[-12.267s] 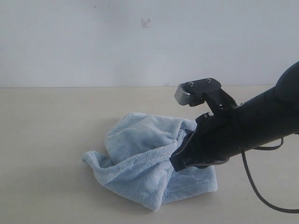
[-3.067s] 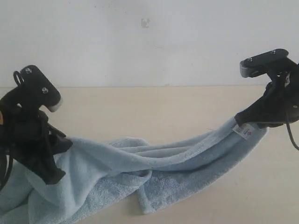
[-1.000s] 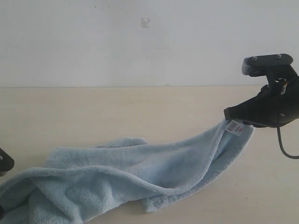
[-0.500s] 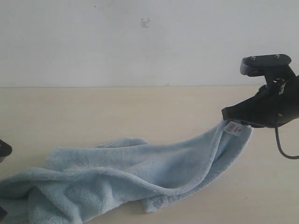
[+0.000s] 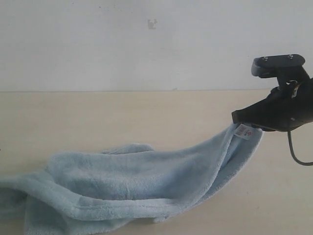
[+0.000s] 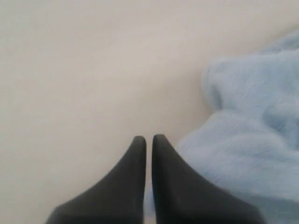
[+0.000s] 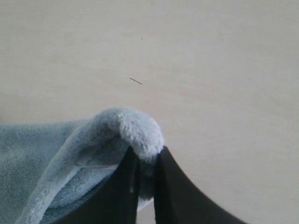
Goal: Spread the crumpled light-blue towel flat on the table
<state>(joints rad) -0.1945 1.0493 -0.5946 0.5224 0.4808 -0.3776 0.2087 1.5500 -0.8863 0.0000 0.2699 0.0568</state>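
Mid-spreading: the right gripper (image 7: 145, 157) pinches a corner of the towel (image 5: 137, 181) above the table (image 5: 146, 110), the rest trailing bunched from it. The left gripper (image 6: 148, 139), closed and empty beside the towel, probably must catch another corner next.
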